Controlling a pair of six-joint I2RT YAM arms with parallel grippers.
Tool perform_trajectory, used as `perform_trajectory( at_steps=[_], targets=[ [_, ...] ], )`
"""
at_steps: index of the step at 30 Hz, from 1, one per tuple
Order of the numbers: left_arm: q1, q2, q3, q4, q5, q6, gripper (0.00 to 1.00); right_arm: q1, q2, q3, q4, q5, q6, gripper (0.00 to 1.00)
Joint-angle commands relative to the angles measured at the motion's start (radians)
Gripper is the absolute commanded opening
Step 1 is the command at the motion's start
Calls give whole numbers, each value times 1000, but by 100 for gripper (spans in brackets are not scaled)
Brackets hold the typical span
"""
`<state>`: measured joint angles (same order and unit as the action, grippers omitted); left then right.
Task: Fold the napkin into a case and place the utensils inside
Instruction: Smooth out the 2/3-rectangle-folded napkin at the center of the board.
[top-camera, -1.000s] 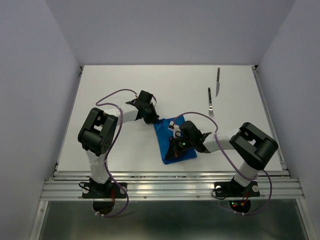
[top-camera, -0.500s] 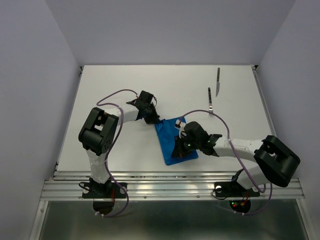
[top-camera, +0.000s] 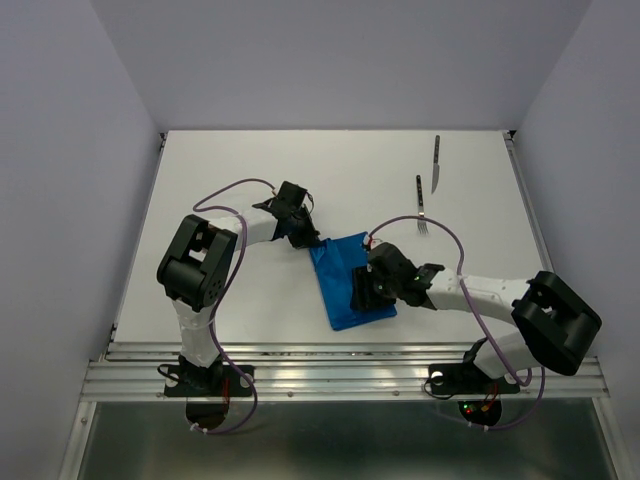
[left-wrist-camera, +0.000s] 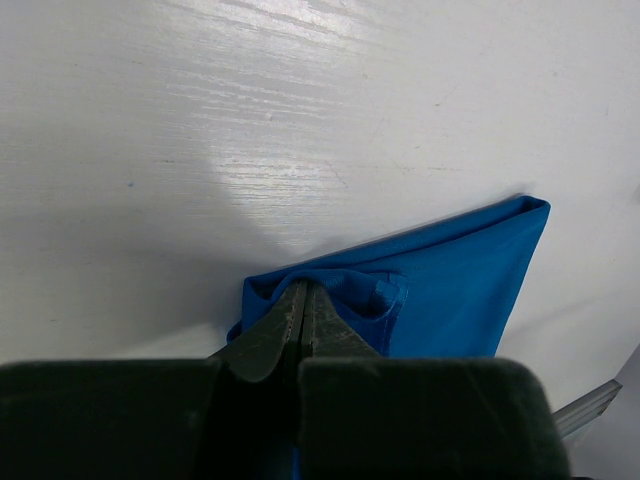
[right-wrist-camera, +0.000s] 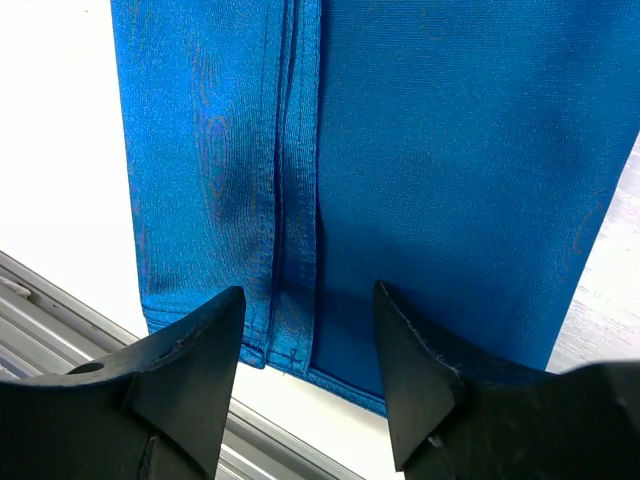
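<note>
The blue napkin (top-camera: 345, 285) lies near the table's front, folded into a narrow flat rectangle like a case, with a hemmed fold edge (right-wrist-camera: 300, 200) running along its length. My left gripper (top-camera: 306, 238) is shut on the napkin's far left corner (left-wrist-camera: 345, 285), which bunches around the tips. My right gripper (right-wrist-camera: 308, 292) hovers open just over the napkin's near end (right-wrist-camera: 430, 150), with nothing between its fingers. The utensils lie apart from the cloth at the back right: the fork (top-camera: 422, 206) and, beyond it, the knife (top-camera: 436, 164).
The table's front edge and metal rail (top-camera: 340, 352) run just past the napkin's near end, and show in the right wrist view as the rail (right-wrist-camera: 40, 295). Grey walls close the table in on the left, the back and the right.
My right gripper has opened and let go of the napkin, and shifted slightly right and toward the back. The left gripper still holds its corner. Fork and knife have not moved.
</note>
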<state>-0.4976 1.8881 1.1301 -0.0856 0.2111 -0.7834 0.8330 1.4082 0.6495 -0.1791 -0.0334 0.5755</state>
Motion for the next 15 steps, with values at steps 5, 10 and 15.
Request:
perform_trajectory(
  at_steps=[5,10,15],
  targets=[
    [-7,20,3,-52,-44,19,0,25,-6,19,-48,13,-8,59],
    [-7,19,3,-52,-45,19,0,90,17,67,-94,128,-12,55],
    [-9,20,8,-54,-42,18,0,136,64,96,-129,211,-9,52]
  ],
)
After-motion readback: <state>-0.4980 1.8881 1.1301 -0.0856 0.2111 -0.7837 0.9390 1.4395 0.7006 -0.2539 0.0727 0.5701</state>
